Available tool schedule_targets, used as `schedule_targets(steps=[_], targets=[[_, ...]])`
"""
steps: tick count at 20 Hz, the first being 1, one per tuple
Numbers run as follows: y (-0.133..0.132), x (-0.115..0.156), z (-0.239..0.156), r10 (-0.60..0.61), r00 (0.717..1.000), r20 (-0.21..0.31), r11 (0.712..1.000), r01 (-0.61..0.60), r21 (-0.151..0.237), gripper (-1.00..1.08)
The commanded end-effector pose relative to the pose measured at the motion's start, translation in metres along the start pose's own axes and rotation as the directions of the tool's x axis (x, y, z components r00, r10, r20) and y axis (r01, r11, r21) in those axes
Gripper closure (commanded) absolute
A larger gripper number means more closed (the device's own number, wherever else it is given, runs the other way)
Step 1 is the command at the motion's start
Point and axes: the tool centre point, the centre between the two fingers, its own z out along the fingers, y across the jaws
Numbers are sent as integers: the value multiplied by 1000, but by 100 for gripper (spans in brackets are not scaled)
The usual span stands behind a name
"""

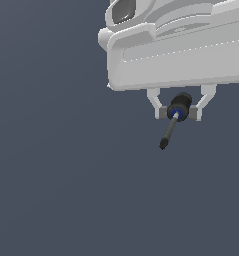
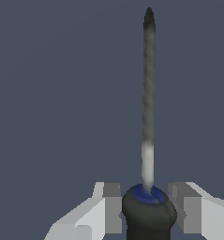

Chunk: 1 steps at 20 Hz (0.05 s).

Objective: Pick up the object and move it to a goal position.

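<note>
A flat dark blue-grey surface (image 1: pixel 56 190) fills the background of both views, plain and featureless. Against it, in the exterior view, the white Panda arm (image 1: pixel 181 45) takes up the upper part of the exterior view's right, its broad hand housing lying roughly level with a row of faint white dashes along its face. Below the housing hangs the gripper (image 1: pixel 179 112), its two white fingers ending in grey pads (image 1: pixel 163 112) that press in on either side of the screwdriver (image 1: pixel 175 118), so the fingers are closed around the tool's handle. In the wrist view the same grip shows: the gripper (image 2: pixel 147 208) has a grey pad (image 2: pixel 113 208) touching each flank of the rounded black handle (image 2: pixel 148 216). The screwdriver is held at that stubby black handle, with the blue ring (image 2: pixel 145 194) sitting just past the pads where handle meets shaft. The thin dark grey shaft (image 1: pixel 169 131) slants down and toward the exterior view's left, ending in a dark tip (image 1: pixel 163 145) that touches nothing visible. Whether the tool is lifted clear of the surface cannot be told.
</note>
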Motion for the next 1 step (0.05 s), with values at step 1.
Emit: schedule_targets(steps=[1], targets=[[-2, 1, -3, -2, 1000, -3, 1000, 2, 3, 108]])
